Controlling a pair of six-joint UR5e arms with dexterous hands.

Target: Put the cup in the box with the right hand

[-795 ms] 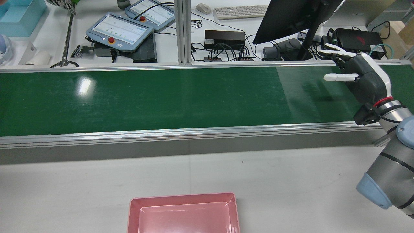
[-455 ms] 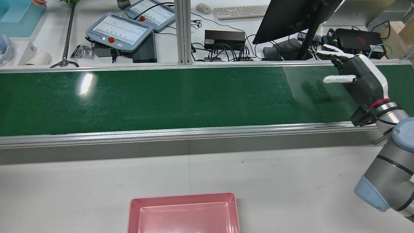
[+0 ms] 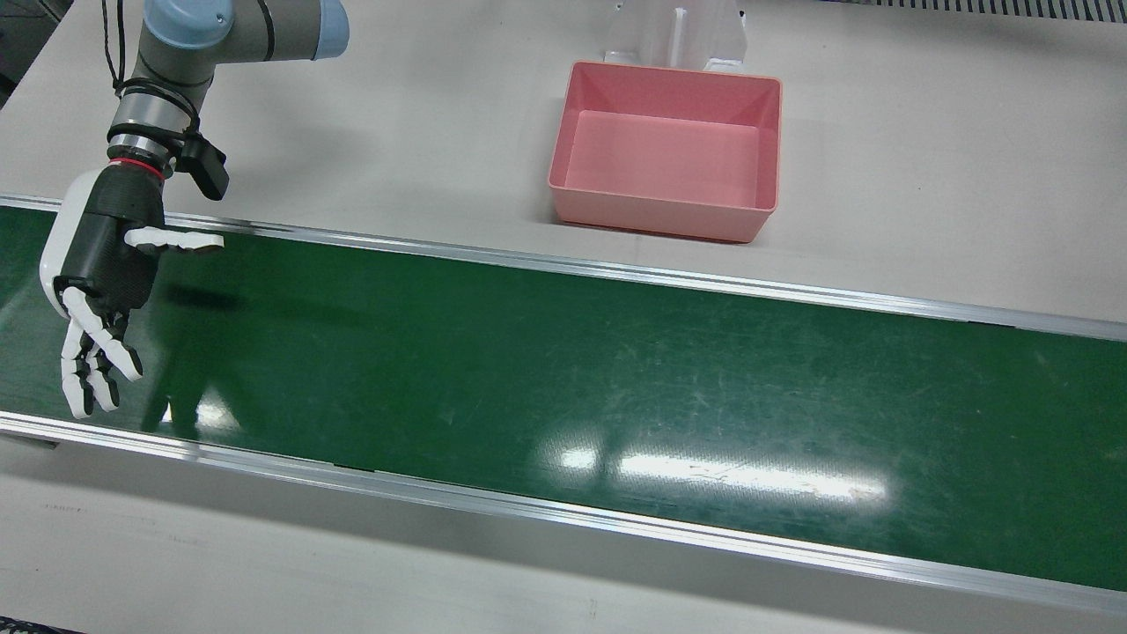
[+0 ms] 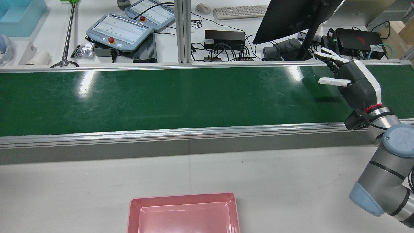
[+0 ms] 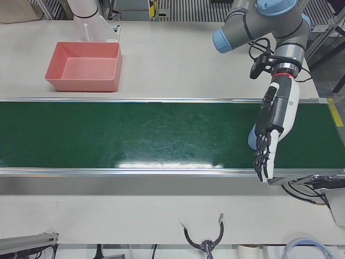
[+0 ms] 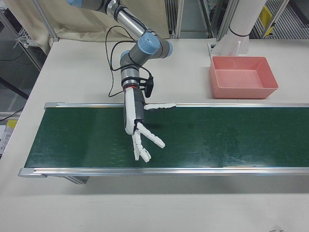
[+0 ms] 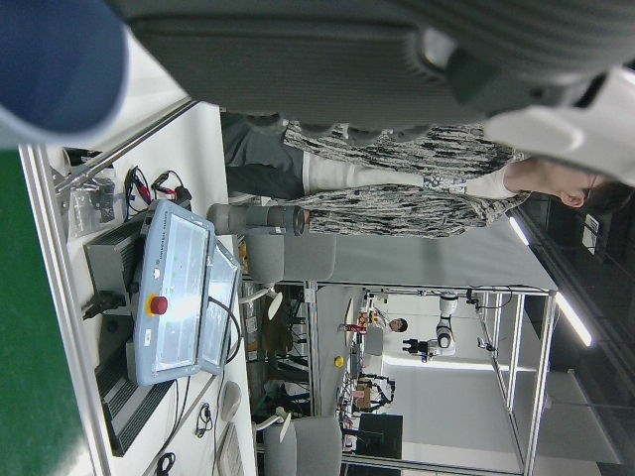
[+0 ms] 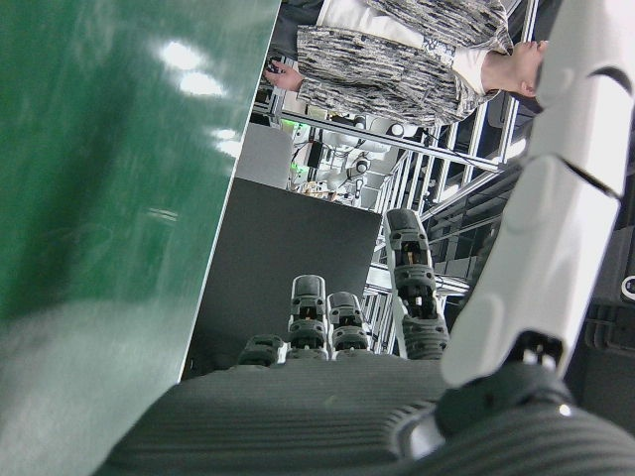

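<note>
A light blue rounded object (image 5: 251,141), apparently the cup, sits on the green belt (image 3: 572,370), partly hidden behind my left hand (image 5: 274,121). It also shows as a blue blob in the left hand view (image 7: 55,59). The left hand is open, fingers stretched toward the belt's far edge; I cannot tell whether it touches the cup. My right hand (image 3: 106,255) is open and empty over the other end of the belt; it also shows in the rear view (image 4: 352,82) and the right-front view (image 6: 134,121). The empty pink box (image 3: 669,154) stands on the white table beside the belt.
The belt has raised metal rails (image 3: 616,273) along both edges. Beyond its far rail in the rear view are teach pendants (image 4: 119,32), a monitor (image 4: 291,16), a keyboard (image 4: 241,11) and cables. A person in a patterned top (image 7: 397,198) stands nearby.
My right hand has shifted a little to the left and lower over the belt, with the arm's elbow following. The box has not moved.
</note>
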